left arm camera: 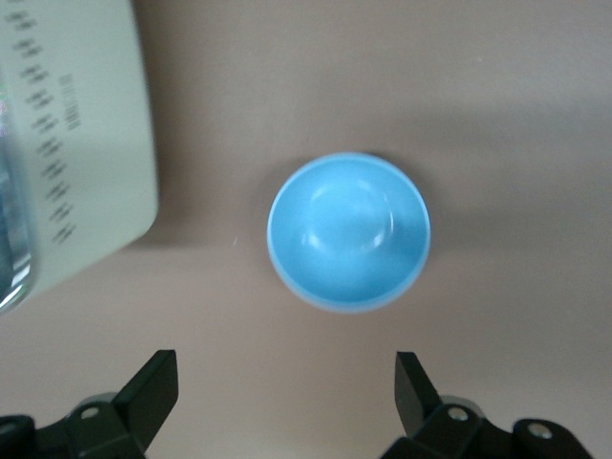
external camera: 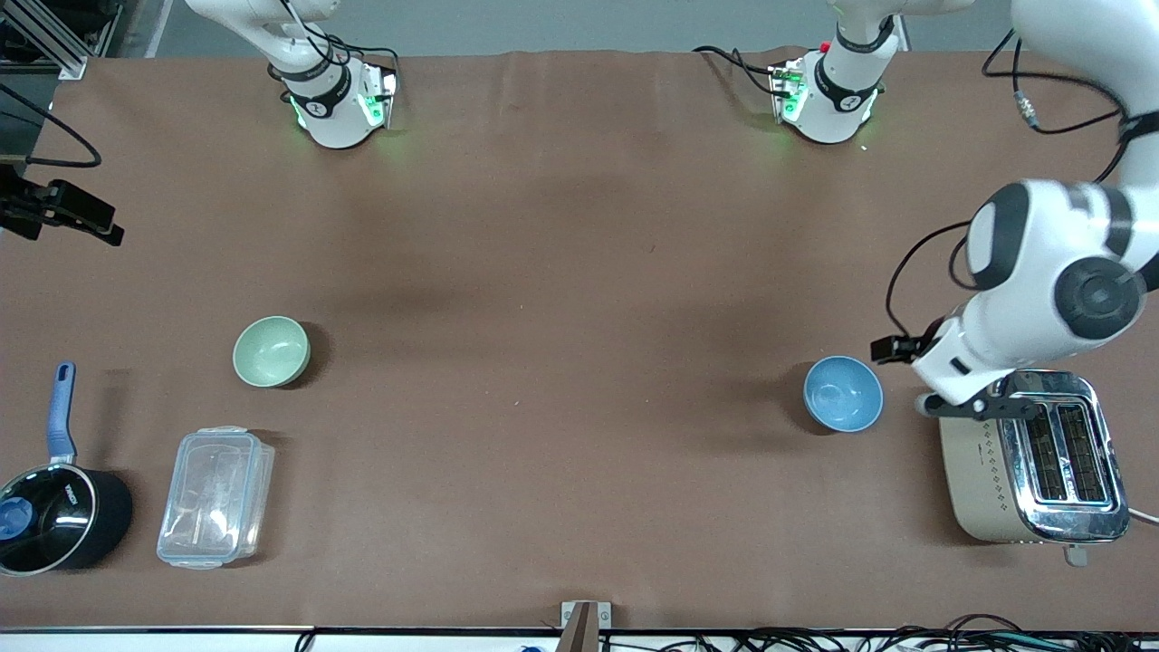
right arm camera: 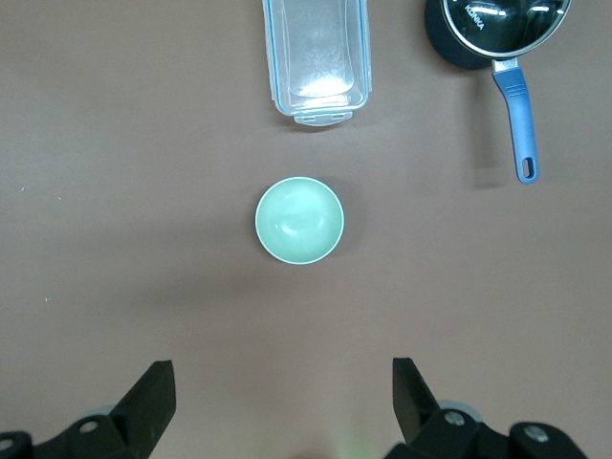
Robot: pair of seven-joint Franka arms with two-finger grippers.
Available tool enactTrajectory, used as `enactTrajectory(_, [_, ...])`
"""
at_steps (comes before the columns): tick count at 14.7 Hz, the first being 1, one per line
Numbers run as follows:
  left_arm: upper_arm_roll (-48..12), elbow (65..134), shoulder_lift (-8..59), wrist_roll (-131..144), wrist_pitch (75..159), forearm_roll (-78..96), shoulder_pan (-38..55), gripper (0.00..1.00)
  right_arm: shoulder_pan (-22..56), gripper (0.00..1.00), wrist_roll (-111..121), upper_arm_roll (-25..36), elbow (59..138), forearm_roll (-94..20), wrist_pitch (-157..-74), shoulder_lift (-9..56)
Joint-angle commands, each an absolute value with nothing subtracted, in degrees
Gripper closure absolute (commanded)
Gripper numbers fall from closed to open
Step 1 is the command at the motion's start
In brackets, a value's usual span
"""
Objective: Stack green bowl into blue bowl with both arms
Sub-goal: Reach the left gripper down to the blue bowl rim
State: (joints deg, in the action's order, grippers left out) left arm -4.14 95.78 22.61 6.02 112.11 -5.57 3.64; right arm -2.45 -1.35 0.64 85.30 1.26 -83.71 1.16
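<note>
The pale green bowl (external camera: 271,350) stands upright and empty on the brown table toward the right arm's end; it also shows in the right wrist view (right arm camera: 299,220). The light-blue bowl (external camera: 843,393) stands upright and empty toward the left arm's end, beside the toaster; it also shows in the left wrist view (left arm camera: 349,232). My left gripper (left arm camera: 287,382) is open and empty, up in the air by the blue bowl and the toaster's edge. My right gripper (right arm camera: 284,392) is open and empty, high over the table by the green bowl; it is at the left edge of the front view.
A silver toaster (external camera: 1032,457) stands beside the blue bowl, under the left arm's wrist. A clear plastic container (external camera: 215,496) and a black saucepan with a blue handle (external camera: 54,516) lie nearer the front camera than the green bowl. My right gripper (external camera: 63,213) sticks in at the table's edge.
</note>
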Motion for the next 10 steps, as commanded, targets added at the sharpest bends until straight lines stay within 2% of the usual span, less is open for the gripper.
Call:
enactTrajectory(1, [-3.96,104.73,23.45,6.59,125.97,-6.94,1.16,0.00,-3.95,0.00,0.96,0.18,87.27,1.05,-84.20,-0.26])
enactTrajectory(2, [-4.04,106.51,24.86,6.68,130.56,-7.03,0.01,0.00,-4.56,0.00,1.92,0.18,87.71,0.97,-84.72,-0.09])
enactTrajectory(7, [-4.13,106.35,30.76,6.94,134.74,-6.42,-0.70,0.39,-5.54,0.00,2.46,0.26,96.14,0.88,-92.80,0.09])
enactTrajectory(10, [-4.22,105.56,31.72,8.34,134.74,-6.15,-0.70,0.92,-5.71,0.00,2.64,0.26,105.43,0.88,-102.96,0.09])
